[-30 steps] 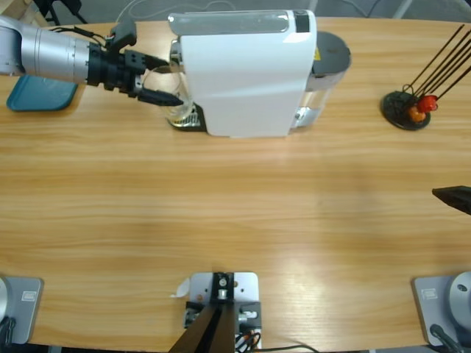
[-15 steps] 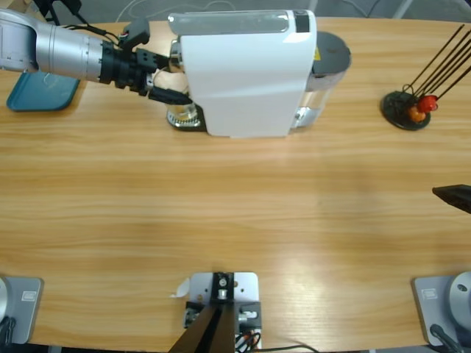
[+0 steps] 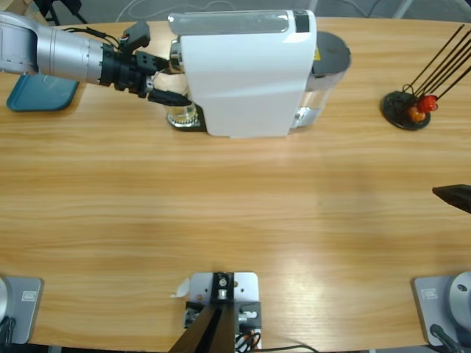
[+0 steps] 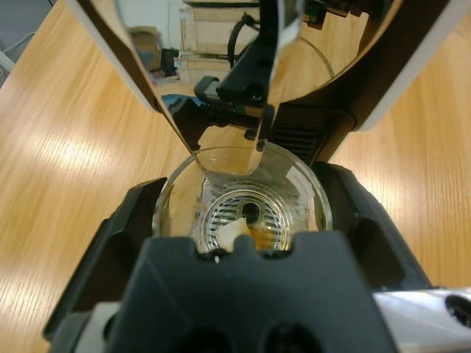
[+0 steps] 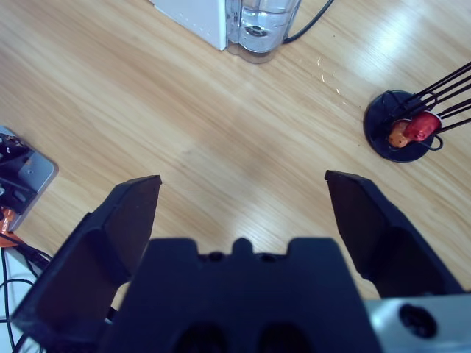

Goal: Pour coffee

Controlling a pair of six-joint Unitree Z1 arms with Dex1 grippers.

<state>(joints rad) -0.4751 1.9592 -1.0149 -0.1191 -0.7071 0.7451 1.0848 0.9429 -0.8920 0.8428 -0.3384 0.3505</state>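
Coffee (image 4: 259,237): a thin amber trace at the bottom of a clear glass (image 4: 243,197), barely visible. Glass standing on the round metal drip grate (image 4: 241,215), directly under the spout (image 4: 259,110) of the white coffee machine (image 3: 246,73), at the machine's left end in the high view. Left gripper (image 3: 168,79) reaching in from the left edge, jaws closed on the glass, holding it. Teal tray (image 3: 40,94) beneath that arm. Right gripper (image 5: 243,209) over bare wooden table (image 3: 235,206), jaws wide apart, holding nothing. Black stand (image 3: 405,109) with thin rods and red and orange pieces near the table's right end.
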